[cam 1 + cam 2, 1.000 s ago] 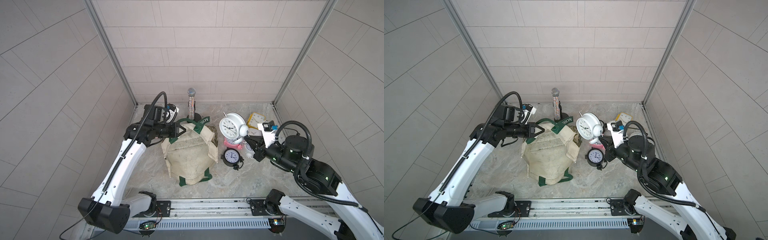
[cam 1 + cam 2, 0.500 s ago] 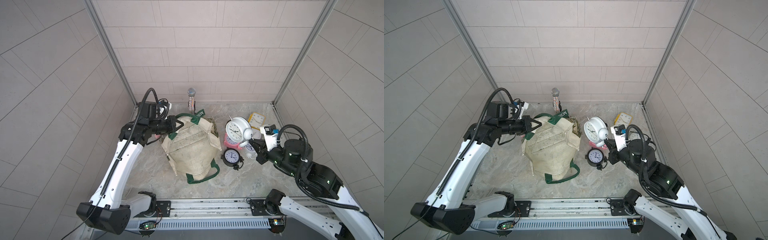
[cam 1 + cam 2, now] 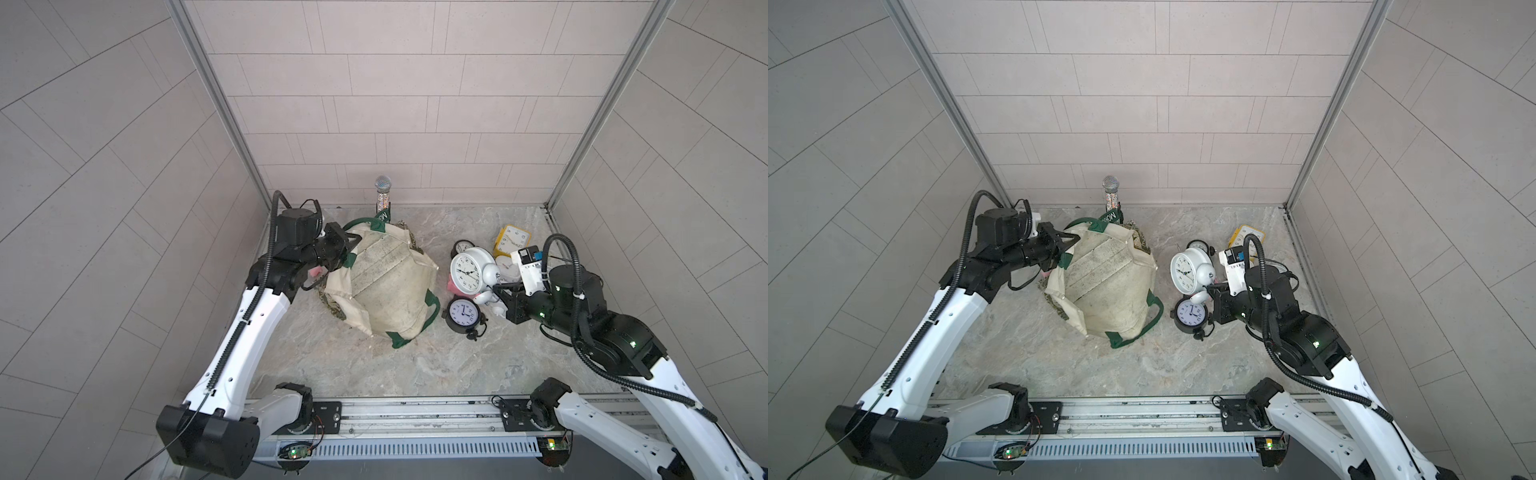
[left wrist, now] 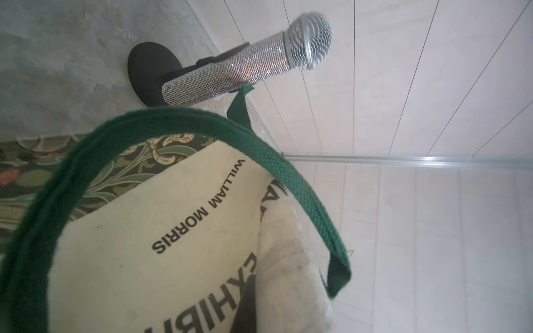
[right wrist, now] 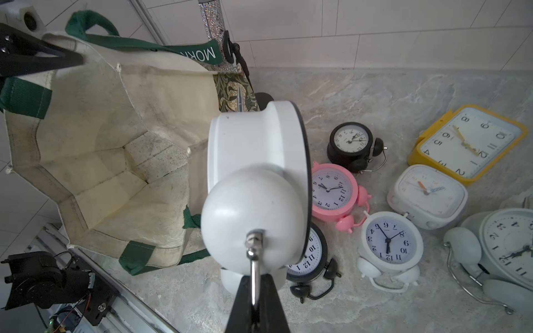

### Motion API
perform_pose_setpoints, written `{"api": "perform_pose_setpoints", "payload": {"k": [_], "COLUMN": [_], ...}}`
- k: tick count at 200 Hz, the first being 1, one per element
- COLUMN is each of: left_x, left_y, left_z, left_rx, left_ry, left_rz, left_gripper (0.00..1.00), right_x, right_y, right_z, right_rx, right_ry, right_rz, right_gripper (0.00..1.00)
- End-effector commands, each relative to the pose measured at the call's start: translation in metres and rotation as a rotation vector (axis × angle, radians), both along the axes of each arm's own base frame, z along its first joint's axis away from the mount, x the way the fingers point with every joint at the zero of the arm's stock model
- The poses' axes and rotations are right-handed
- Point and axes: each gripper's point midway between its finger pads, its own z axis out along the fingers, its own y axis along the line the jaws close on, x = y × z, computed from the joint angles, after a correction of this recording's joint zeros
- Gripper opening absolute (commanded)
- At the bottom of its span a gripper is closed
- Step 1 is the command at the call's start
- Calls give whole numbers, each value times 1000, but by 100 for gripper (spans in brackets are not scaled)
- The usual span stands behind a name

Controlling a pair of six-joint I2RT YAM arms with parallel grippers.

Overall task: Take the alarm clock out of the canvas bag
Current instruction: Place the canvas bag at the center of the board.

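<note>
At right, right hand (image 5: 253,281) pinches the wire handle of the white alarm clock (image 3: 467,272) | clock sits outside the canvas bag (image 3: 386,286), just beside its open mouth, above a black clock (image 3: 462,313) on the table (image 3: 415,365) | left hand (image 3: 352,245) clamped on the bag's rim

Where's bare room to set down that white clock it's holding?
The widest bare patch of tabletop runs between the canvas bag and the front rail. A smaller one lies along the back wall, between the microphone and the yellow clock. Crowded around the white clock and black clock.
</note>
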Motion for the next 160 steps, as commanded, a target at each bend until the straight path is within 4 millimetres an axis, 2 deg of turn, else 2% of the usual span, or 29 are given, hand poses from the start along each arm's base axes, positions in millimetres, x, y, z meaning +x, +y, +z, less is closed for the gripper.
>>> {"api": "perform_pose_setpoints", "payload": {"k": [1, 28, 44, 71, 111, 144, 160], "left_x": [3, 5, 12, 26, 49, 66, 71], "left_y": [-2, -10, -11, -3, 35, 60, 74], "left_z": [49, 41, 23, -16, -75, -101, -112], "left_rx": [-216, -285, -315, -329, -369, -385, -380], "left_ry": [-87, -45, 7, 88, 199, 227, 238], "left_rz": [90, 110, 126, 185, 291, 298, 318], "left_gripper": [0, 0, 0, 0, 0, 0, 5], "right_x": [4, 11, 14, 19, 27, 40, 43], "right_y": [7, 3, 1, 1, -6, -25, -36], "right_z": [19, 18, 17, 14, 0, -21, -30], "right_rx": [137, 178, 185, 213, 296, 394, 422], "right_ry": [-14, 12, 22, 58, 127, 218, 245], "right_rz": [18, 9, 5, 1, -50, -160, -217], "right_gripper": [0, 0, 0, 0, 0, 0, 0]}}
